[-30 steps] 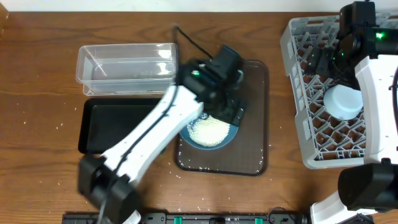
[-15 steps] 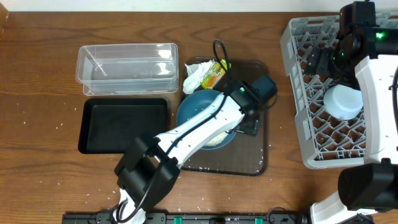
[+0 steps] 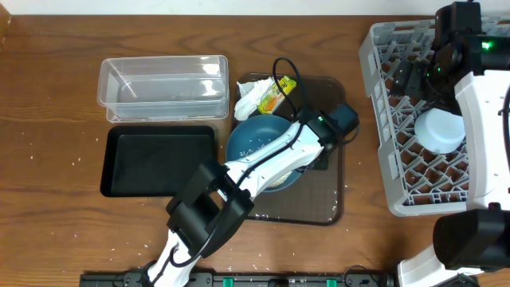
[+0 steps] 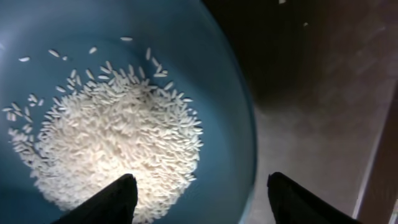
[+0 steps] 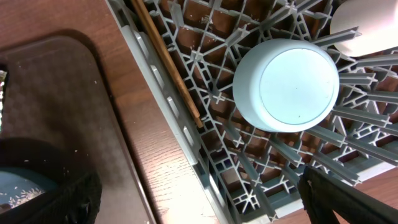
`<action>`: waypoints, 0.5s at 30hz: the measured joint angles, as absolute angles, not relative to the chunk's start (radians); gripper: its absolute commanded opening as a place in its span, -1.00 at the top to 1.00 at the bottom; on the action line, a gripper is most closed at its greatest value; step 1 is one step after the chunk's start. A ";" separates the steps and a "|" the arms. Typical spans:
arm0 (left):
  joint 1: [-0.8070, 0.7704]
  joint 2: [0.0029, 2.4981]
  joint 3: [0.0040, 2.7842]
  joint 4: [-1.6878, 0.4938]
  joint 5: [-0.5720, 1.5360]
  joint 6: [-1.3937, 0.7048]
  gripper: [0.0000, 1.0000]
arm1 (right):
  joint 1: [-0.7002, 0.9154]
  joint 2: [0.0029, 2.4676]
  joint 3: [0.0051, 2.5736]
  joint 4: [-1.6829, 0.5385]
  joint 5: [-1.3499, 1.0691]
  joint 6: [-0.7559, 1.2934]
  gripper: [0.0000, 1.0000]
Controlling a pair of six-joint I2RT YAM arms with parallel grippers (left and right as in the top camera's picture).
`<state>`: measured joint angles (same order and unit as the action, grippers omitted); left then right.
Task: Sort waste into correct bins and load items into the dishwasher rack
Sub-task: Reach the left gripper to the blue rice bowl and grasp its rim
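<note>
The large dark-blue bowl [image 3: 259,147] holds white rice [image 4: 106,143] and sits on the dark-brown serving tray [image 3: 327,203]. My left gripper [image 3: 317,157] is open, its fingers [image 4: 199,199] straddling the bowl's right rim. Crumpled tissue [image 3: 249,100] and the snack wrapper [image 3: 273,94] lie on the tray behind the bowl. My right gripper [image 5: 211,199] is open and empty above the grey rack [image 3: 398,171]. The light-blue bowl [image 5: 286,84] sits upside down in the rack, with chopsticks [image 5: 165,62] and a white cup [image 5: 367,25]. The pink cup is out of view.
The clear tub [image 3: 163,84] stands at the back left, with the black tray-bin [image 3: 159,163] just in front of it. Loose rice grains are scattered on the tray's front part [image 3: 279,214] and on the table near it.
My left arm has swung from over the bowl's back left to its right rim, uncovering the tissue and wrapper. The right arm has not moved.
</note>
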<state>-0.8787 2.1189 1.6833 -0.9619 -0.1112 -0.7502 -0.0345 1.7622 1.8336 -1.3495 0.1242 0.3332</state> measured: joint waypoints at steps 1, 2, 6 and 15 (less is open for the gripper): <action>-0.879 2.119 1.683 -0.959 -0.110 -0.752 -0.25 | -0.035 1.762 1.834 -1.349 0.124 0.333 -0.99; -0.880 2.119 1.683 -0.954 -0.110 -0.756 -0.22 | -0.034 1.762 1.834 -1.349 0.124 0.333 -0.99; -0.881 2.119 1.672 -0.929 -0.107 -0.760 -0.11 | -0.034 1.762 1.834 -1.349 0.124 0.333 -0.98; -0.891 2.119 1.627 -0.906 -0.088 -0.763 0.23 | -0.034 1.762 1.834 -1.349 0.124 0.333 -0.98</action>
<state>-0.8909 2.1189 1.6272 -0.9062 -0.0875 -0.7628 -0.0341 1.7622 1.8336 -1.3495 0.1242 0.3332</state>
